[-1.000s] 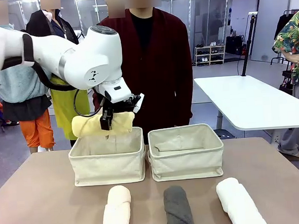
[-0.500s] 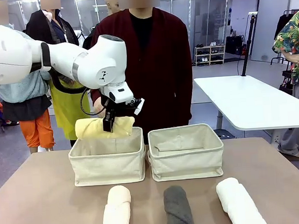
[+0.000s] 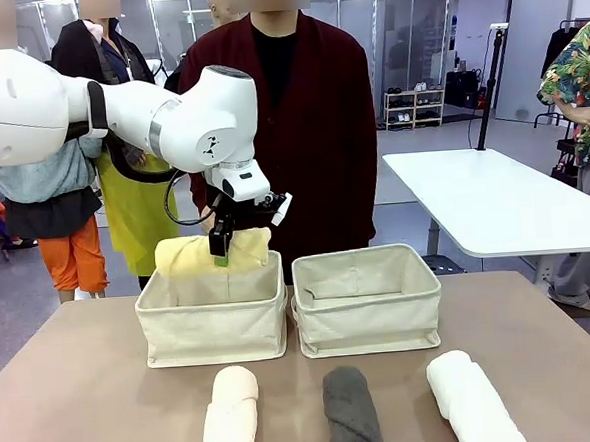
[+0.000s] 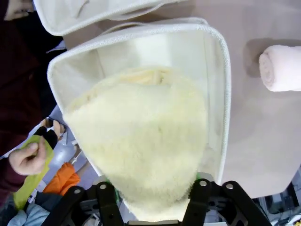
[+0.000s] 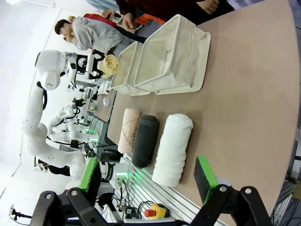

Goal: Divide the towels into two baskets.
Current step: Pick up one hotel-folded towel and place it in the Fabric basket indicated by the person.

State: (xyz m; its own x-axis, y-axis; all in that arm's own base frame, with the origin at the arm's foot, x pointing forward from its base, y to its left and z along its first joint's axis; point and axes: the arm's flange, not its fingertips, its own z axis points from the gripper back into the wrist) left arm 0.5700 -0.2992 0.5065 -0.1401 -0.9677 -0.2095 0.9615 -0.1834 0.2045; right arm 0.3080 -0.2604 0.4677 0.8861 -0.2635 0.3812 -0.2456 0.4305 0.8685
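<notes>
Yellow towel (image 3: 212,254): we see it crosswise in the air above the left basket (image 3: 211,321), at the left gripper's fingers.
Left gripper (image 3: 219,256): over that basket, with a finger down each side of the roll. We cannot tell whether they press it or stand free of it.
Right gripper (image 5: 148,176): jaws apart with nothing between them, above the table (image 3: 85,394) at its near edge.
Right basket (image 3: 369,312): just beside the left one.
Cream towel (image 3: 230,415), grey towel (image 3: 351,410), white towel (image 3: 474,398): we find them in a row on the table in front of the baskets, each apart from the next.
Person (image 3: 300,131): stands behind the baskets in a dark red top.
</notes>
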